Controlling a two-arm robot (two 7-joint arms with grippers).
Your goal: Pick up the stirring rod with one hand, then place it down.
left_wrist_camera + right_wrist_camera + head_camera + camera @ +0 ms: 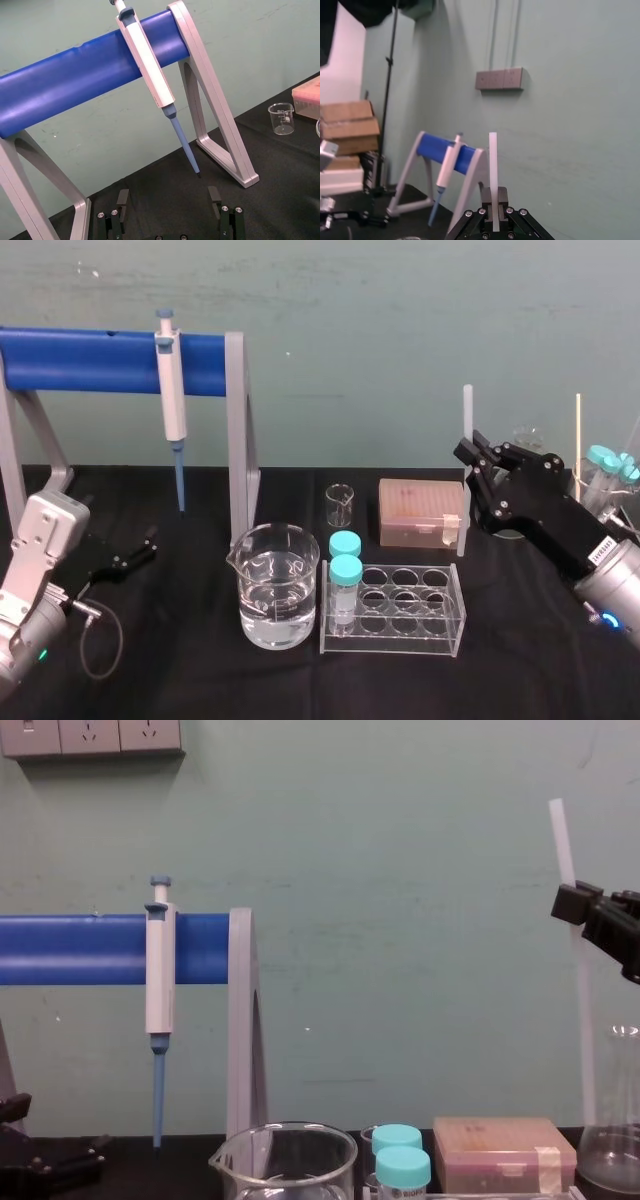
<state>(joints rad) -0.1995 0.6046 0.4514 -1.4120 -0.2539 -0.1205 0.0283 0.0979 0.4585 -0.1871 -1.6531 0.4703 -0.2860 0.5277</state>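
Observation:
The stirring rod (pixel 467 410) is a thin translucent white rod standing nearly upright at the right side of the table. My right gripper (pixel 470 456) is shut on it partway up its length. In the right wrist view the rod (pixel 493 160) rises straight out from between the closed fingers (pixel 502 197). From the chest, the rod (pixel 562 840) sticks up above the right gripper (pixel 572 903) and runs down beside the glass flask (pixel 612 1150); whether its lower end is inside the flask is unclear. My left gripper (pixel 169 200) rests open and empty at the table's left, also seen as the left gripper (pixel 128 557).
A white-and-blue pipette (pixel 173 400) hangs on the blue-barred stand (pixel 90 360) at the left. In the middle stand a water-filled beaker (pixel 277 585), a clear tube rack (pixel 395 610) with two blue-capped tubes, a small beaker (pixel 339 503) and a pink tip box (pixel 420 512). Capped tubes (pixel 610 465) stand far right.

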